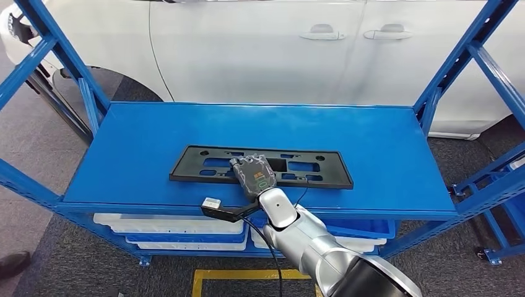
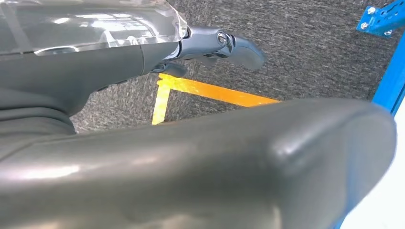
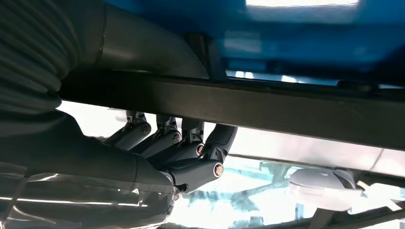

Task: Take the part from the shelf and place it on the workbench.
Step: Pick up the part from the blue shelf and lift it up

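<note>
The part (image 1: 204,164) is a flat black rectangular frame with cut-outs, lying on the blue shelf top (image 1: 371,136). My right hand (image 1: 254,175) lies over the middle of its near edge. In the right wrist view, the dark fingers (image 3: 191,152) curl around the part's black bar (image 3: 286,112) from one side, with the thumb on the other, so the hand grips it. My left hand (image 2: 95,62) hangs low over grey carpet with nothing in it; its thumb (image 2: 239,162) and a finger (image 2: 239,47) are spread apart.
A white car (image 1: 260,49) stands close behind the shelf. Blue slanted uprights (image 1: 458,62) frame both ends. White and blue bins (image 1: 167,226) sit on the lower level. Another blue rack (image 1: 501,185) stands at right. Yellow floor tape (image 1: 247,274) and a person's shoe (image 1: 12,263) lie below.
</note>
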Motion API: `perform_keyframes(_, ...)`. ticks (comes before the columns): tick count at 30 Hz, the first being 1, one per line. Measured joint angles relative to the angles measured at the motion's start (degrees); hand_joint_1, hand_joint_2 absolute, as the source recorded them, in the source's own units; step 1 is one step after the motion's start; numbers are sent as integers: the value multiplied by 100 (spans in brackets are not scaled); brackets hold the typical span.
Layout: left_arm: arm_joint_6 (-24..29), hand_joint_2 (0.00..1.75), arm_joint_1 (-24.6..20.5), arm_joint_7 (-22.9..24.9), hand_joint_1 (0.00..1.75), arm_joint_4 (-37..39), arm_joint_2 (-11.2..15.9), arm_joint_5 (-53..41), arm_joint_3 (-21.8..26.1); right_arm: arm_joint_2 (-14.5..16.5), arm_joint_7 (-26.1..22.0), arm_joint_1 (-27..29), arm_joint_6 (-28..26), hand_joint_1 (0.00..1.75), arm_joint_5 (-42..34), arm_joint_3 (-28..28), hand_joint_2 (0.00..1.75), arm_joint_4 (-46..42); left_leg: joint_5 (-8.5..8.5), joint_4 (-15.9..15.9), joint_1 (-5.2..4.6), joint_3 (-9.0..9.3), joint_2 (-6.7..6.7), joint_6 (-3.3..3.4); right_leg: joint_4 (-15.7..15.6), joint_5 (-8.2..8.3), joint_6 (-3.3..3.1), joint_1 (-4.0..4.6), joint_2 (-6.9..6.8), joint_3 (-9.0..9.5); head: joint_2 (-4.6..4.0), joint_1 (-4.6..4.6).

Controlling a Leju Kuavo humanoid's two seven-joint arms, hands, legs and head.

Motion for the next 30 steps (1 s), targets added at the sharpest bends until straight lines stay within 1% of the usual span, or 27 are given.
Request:
perform_keyframes(1,-11,0,0,-17,0,0,-1,-1,11,2,-1,-2,14,175,9,-8,175,-6,-14,7,8,6,2,-30,-26,11,-26,-10,-1,18,0,-1)
perform_keyframes(2,-26,0,-1,-40,0,0,-4,-4,19,4,-1,-9,25,175,19,-20,175,-11,-76,82,11,-16,5,-55,-58,23,-59,-26,-6,42,0,-6)
perform_keyframes(3,-42,0,-3,-72,0,0,-6,-9,26,6,-1,-15,34,175,35,-34,175,-18,-193,265,16,-90,7,-76,-90,35,-88,-43,-13,68,0,-12)
perform_keyframes(4,-56,0,-4,-121,0,0,-8,-20,31,8,-2,-17,39,175,54,-50,175,-21,-362,573,24,-229,9,-92,-107,39,-110,-48,-20,87,0,-19)
perform_keyframes(5,-72,0,-2,-186,0,0,-9,-34,38,7,-8,-16,37,175,69,-69,175,-21,-552,972,26,-420,10,-108,-109,34,-128,-44,-23,92,0,-24)
perform_keyframes(6,-91,0,3,-277,0,0,-8,-46,49,5,-20,-12,28,175,82,-93,175,-21,-690,1347,29,-608,10,-124,-103,29,-136,-37,-23,91,0,-26)
perform_keyframes(7,-114,0,9,-373,0,0,-8,-58,62,4,-35,-7,11,175,87,-121,175,-22,-738,1590,31,-738,11,-136,-95,21,-140,-31,-21,92,0,-26)
perform_keyframes(8,-144,0,12,-461,0,0,-8,-66,77,4,-58,-4,-17,175,88,-156,175,-28,-675,1623,31,-772,11,-142,-85,12,-140,-27,-17,96,0,-26)
perform_keyframes(9,-172,0,11,-528,0,0,-8,-69,96,4,-84,-3,-61,175,87,-200,175,-39,-504,1412,32,-684,13,-141,-73,-2,-134,-27,-13,105,0,-27)
perform_keyframes(10,-199,0,7,-562,0,0,-8,-72,119,3,-110,-3,-116,175,81,-251,175,-60,-279,1034,33,-510,16,-134,-57,-20,-121,-27,-9,116,0,-26)
perform_keyframes(11,-227,0,2,-570,0,0,-8,-74,144,1,-142,-6,-189,175,69,-311,175,-89,-113,636,31,-318,18,-121,-37,-40,-102,-17,-3,120,0,-26)
perform_keyframes(12,-251,0,-7,-551,0,0,-9,-80,166,-3,-184,-9,-283,175,43,-377,175,-128,-2,319,25,-168,18,-95,-15,-54,-79,-4,4,111,0,-25)
perform_keyframes(13,-272,0,-13,-517,0,0,-9,-92,183,-11,-240,-10,-382,175,8,-447,175,-180,37,136,17,-87,16,-68,3,-63,-52,9,11,97,0,-25)
perform_keyframes(16,-288,0,-24,-414,0,0,-15,-138,210,-40,-410,-7,-600,175,-92,-659,175,-386,35,59,12,-78,12,27,28,-75,27,13,19,67,0,-22)
perform_keyframes(17,-287,0,-29,-401,0,0,-19,-149,215,-46,-439,-10,-625,175,-109,-717,175,-457,44,47,21,-74,15,62,86,-124,57,7,15,46,0,-16)
perform_keyframes(18,-287,0,-37,-392,0,0,-22,-158,217,-51,-454,-15,-639,175,-121,-766,175,-518,54,33,31,-70,19,96,245,-230,87,-1,12,-24,0,-8)
perform_keyframes(19,-287,0,-44,-390,0,0,-25,-164,219,-56,-466,-15,-650,175,-128,-805,175,-568,59,25,36,-67,23,119,531,-391,115,-14,8,-155,0,-3)
perform_keyframes(21,-283,0,-50,-386,0,0,-25,-171,228,-81,-547,35,-667,175,-157,-880,175,-694,56,27,35,-71,24,144,1337,-741,154,-40,3,-545,0,6)
perform_keyframes(22,-280,0,-45,-385,0,0,-25,-173,238,-102,-644,94,-670,175,-201,-931,175,-811,54,30,34,-71,23,146,1640,-822,165,-54,3,-703,0,6)
perform_keyframes(23,-278,0,-36,-387,0,0,-26,-175,255,-123,-794,169,-672,175,-280,-1002,175,-986,49,35,35,-70,20,145,1743,-795,168,-65,2,-772,0,8)
perform_keyframes(24,-281,0,-25,-400,0,0,-26,-173,276,-139,-1002,249,-673,175,-424,-1090,175,-1221,43,43,35,-68,18,140,1602,-657,161,-72,1,-726,0,8)
perform_keyframes(25,-302,0,-12,-444,0,0,-27,-153,302,-150,-1311,328,-675,175,-697,-1203,175,-1528,32,53,35,-64,17,129,1246,-442,145,-75,0,-574,0,8)
perform_keyframes(26,-344,0,2,-525,0,0,-28,-113,335,-156,-1703,409,-675,175,-1124,-1334,175,-1897,19,62,34,-62,17,114,814,-243,121,-72,0,-384,0,7)
perform_keyframes(27,-409,0,19,-640,0,0,-29,-52,382,-162,-2176,499,-661,175,-1745,-1475,175,-2333,5,75,24,-64,15,93,436,-99,99,-61,-3,-216,0,4)
perform_keyframes(28,-480,0,38,-772,0,0,-31,29,442,-177,-2672,606,-591,175,-2578,-1612,175,-2839,-5,81,16,-66,13,70,186,-27,80,-47,-5,-104,0,2)
perform_keyframes(29,-536,0,61,-888,0,0,-31,108,512,-203,-3085,727,-452,175,-3475,-1722,175,-3354,-12,80,8,-67,9,45,87,-28,63,-31,-8,-61,0,0)
perform_keyframes(30,-564,0,91,-992,0,0,-31,186,597,-258,-3423,859,-149,175,-4514,-1807,175,-3956,-16,74,5,-63,4,14,70,-36,48,-16,-12,-52,0,0)
